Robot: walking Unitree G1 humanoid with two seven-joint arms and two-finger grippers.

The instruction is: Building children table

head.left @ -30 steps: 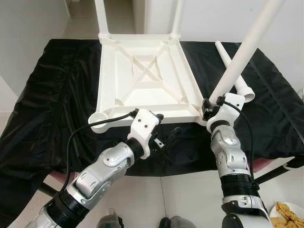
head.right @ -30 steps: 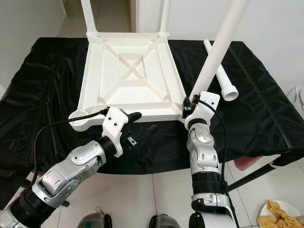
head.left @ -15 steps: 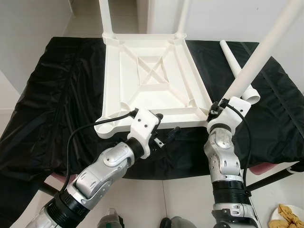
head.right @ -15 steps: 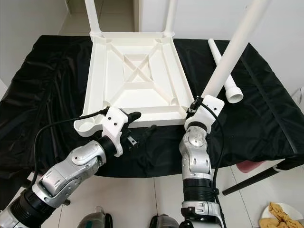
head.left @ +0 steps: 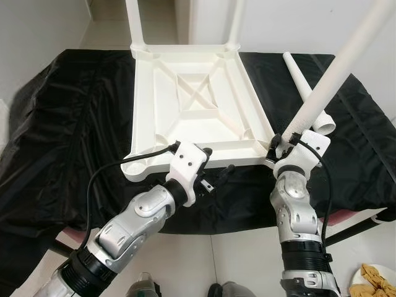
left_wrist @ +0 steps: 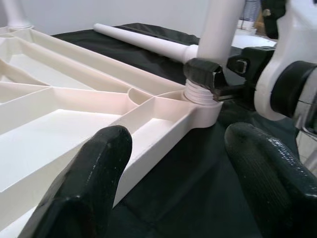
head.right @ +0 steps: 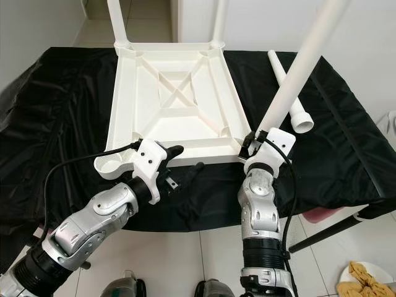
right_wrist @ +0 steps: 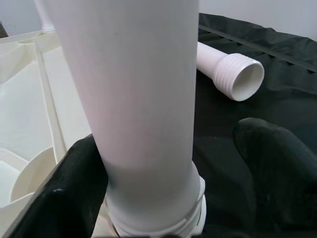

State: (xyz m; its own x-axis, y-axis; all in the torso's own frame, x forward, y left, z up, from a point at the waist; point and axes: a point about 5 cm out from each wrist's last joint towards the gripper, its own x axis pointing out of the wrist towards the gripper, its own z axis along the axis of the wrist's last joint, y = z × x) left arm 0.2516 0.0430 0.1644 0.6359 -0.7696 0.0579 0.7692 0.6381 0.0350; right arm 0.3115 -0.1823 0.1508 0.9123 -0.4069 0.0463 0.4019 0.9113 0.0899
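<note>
Tabletop (head.left: 198, 117) flipped underside-up on the black-draped desk (head.left: 74, 124), ribs and corner sockets exposed so that legs can go in from above. Two far legs (head.left: 135, 21) already standing in the back corners. Near left socket (head.left: 133, 168) empty.

Third leg (head.left: 334, 74) planted at the near right corner, threaded end (left_wrist: 200, 91) sitting in the socket and leaning outward in the head views. Probably mid-way through being screwed home, judging by threads showing above the socket rim.

Right hand (head.left: 279, 143) set low on that leg, right by the socket, likely for the best control of the turn. Fingers spread around the shaft rather than clamped: one finger (right_wrist: 81, 173) against the plastic, the other (right_wrist: 277, 173) standing off with dark cloth visible in the gap. Looks like a loose cradle between twists, not a firm grip.

Left hand (head.left: 213, 170) parked at the near edge of the tabletop, fingers (left_wrist: 94, 168) wide apart and holding nothing, the rim lying just ahead of them. Placed well to brace the top against spinning, though not yet pressing on it.

Last leg (head.left: 303, 80) lying loose on the cloth, beyond the right hand and clear of the tabletop, threaded mouth toward the robot. Handy for the remaining corner.
</note>
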